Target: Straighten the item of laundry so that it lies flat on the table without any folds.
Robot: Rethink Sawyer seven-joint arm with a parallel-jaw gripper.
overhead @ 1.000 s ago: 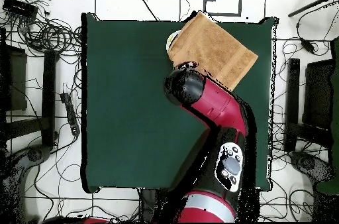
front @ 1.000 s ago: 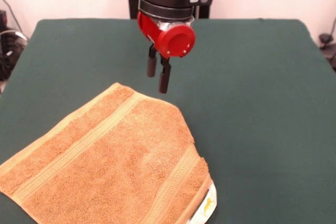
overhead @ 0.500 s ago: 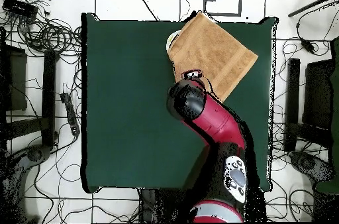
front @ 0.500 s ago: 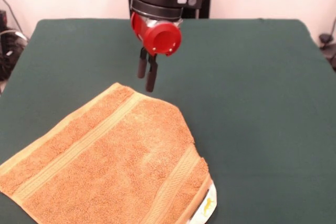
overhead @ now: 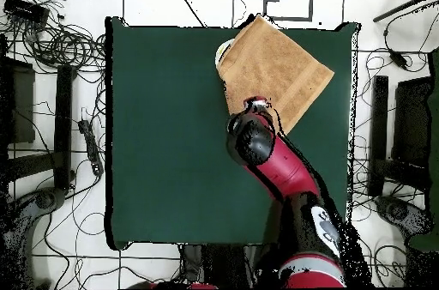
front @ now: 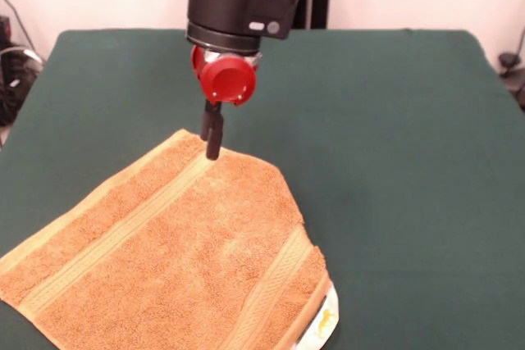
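Above towel (front: 172, 243) edge, hand (front: 212, 152) open

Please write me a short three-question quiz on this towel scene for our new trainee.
1. True or false: the towel lies fully unfolded on the table.
2. Which edge of the towel is the gripper above in the front view? A. far edge B. near edge C. the tagged corner
3. Fill in: a small ____ tag shows at the towel's near right corner.

Key: 1 false, a corner is folded over at its right side. 2 A. 3 white.
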